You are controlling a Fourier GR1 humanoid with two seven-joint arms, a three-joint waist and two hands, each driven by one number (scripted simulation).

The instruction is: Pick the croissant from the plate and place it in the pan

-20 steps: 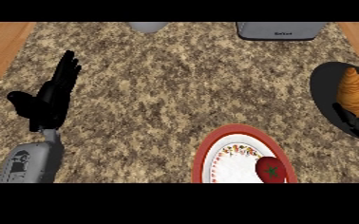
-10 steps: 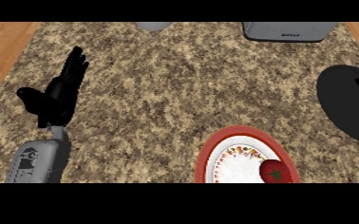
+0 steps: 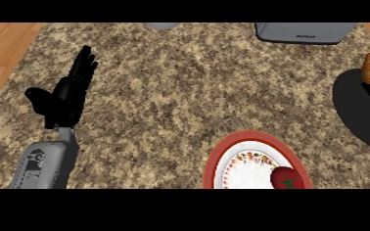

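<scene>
A: Left side? 
B: Left hand, fingers straight and up, holding nothing, resting over the speckled bench. 
A: Middle? 
B: Red-rimmed plate at the lower edge, a tomato on it. 
A: Croissant? 
B: Only an orange sliver at the right edge, above the black pan; can't tell if it's touching. Right hand out of view.

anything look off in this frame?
Yes: the red-rimmed plate holds a red, tomato-like item, no croissant. An orange-brown sliver shows at the right edge above the dark pan. Left hand rests open.
</scene>
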